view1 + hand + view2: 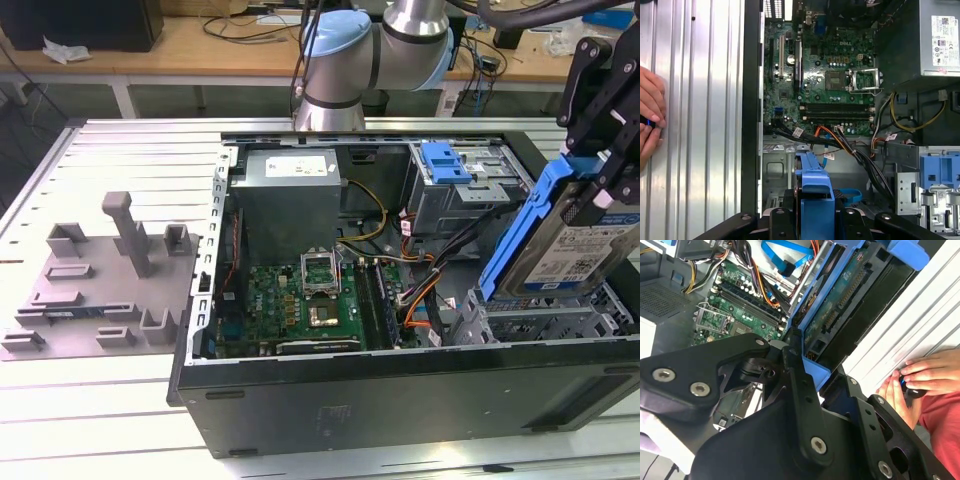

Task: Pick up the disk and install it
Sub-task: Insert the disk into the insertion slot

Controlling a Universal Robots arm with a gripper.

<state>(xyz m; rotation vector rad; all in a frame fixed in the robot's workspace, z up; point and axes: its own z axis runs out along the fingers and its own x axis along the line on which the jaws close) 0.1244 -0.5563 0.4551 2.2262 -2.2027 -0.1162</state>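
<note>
1. Your jaws are clamped on the disk [575,240], which hangs tilted beneath them, just over the drive cage [540,325]
2. Held at that tilt, its blue frame [815,195] may catch the cage rim and jam
3. The cables [425,290] near the jaws could snag
4. The ribbed metal worktop [110,160] carries the open case [400,400], and a person's hands hold a small black device at its edge, so watch them
</note>
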